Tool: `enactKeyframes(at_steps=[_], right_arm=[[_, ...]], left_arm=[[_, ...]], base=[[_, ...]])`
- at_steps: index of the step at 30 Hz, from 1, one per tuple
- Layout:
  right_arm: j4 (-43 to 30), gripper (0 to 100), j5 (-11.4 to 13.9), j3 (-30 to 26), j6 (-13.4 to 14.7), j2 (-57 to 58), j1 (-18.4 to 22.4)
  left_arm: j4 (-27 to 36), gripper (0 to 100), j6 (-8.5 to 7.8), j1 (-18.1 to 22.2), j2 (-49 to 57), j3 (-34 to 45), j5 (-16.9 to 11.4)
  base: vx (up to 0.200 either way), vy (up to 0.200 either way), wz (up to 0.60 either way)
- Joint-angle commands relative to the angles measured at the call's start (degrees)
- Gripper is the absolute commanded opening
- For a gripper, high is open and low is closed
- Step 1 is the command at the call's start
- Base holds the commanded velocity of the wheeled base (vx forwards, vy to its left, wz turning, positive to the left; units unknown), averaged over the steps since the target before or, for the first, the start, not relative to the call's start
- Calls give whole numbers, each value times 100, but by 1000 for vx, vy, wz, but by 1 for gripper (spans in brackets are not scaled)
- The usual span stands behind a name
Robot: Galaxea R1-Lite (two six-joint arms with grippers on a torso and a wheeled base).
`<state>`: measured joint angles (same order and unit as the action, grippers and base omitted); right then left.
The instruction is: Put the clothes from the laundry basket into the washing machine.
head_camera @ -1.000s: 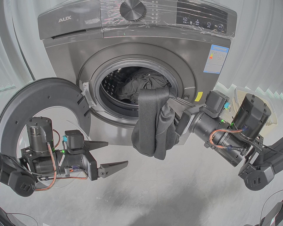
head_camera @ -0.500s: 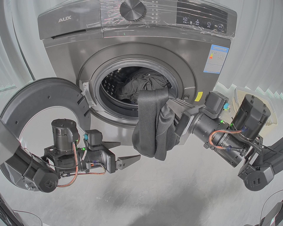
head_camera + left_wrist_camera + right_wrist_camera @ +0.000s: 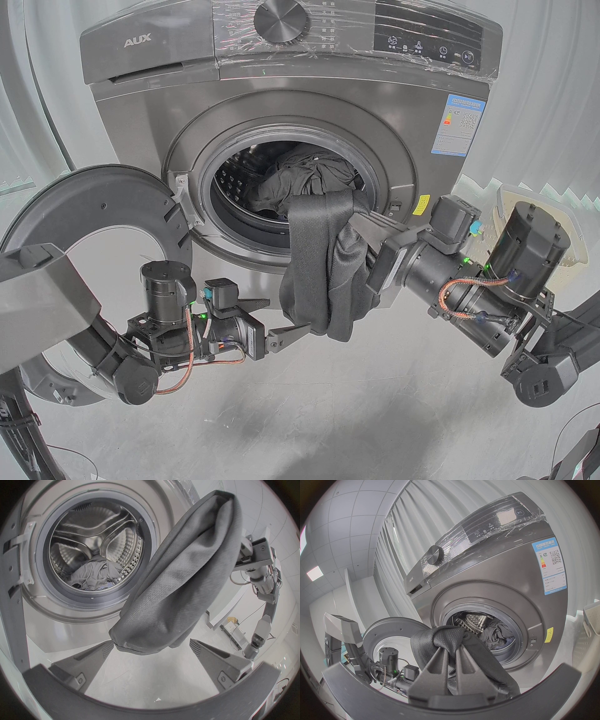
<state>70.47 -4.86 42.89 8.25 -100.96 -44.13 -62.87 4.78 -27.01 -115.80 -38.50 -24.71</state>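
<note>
r jaws hold dark garment (image 3: 322,269) at washer (image 3: 144,125) mouth; l jaws spread beside hem.

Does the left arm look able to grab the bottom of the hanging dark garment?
Likely yes: the left gripper is open right at the lower edge of the dark garment, nothing in between.

Pale pleated curtain (image 3: 550,87) across the back and both sides. Smooth grey floor (image 3: 375,412), faint scuffs. Tiled ceiling (image 3: 353,508) with one lit light panel (image 3: 314,573); white wall (image 3: 372,600) at the far end.
</note>
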Motion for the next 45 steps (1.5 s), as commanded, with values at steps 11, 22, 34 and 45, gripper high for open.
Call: enactKeyframes(at_steps=[11, 22, 34, 45], right_arm=[[10, 0, -6, -26, 10, -11, -78], [89, 0, -6, -105, 1, -11, -140], [116, 0, -6, -202, 10, -20, -175], [133, 0, -6, -193, 10, -90, -131]], left_arm=[[-358, 100, -3, 56, -989, -589, 36], [-490, 100, 6, 30, -1437, -1204, 124], [-876, 100, 6, -6, -1832, -1661, 344], [-1465, 0, 6, -41, -1876, -1555, 485]], base=[[0, 0, 0], [0, 0, 0], [0, 0, 0], [0, 0, 0]])
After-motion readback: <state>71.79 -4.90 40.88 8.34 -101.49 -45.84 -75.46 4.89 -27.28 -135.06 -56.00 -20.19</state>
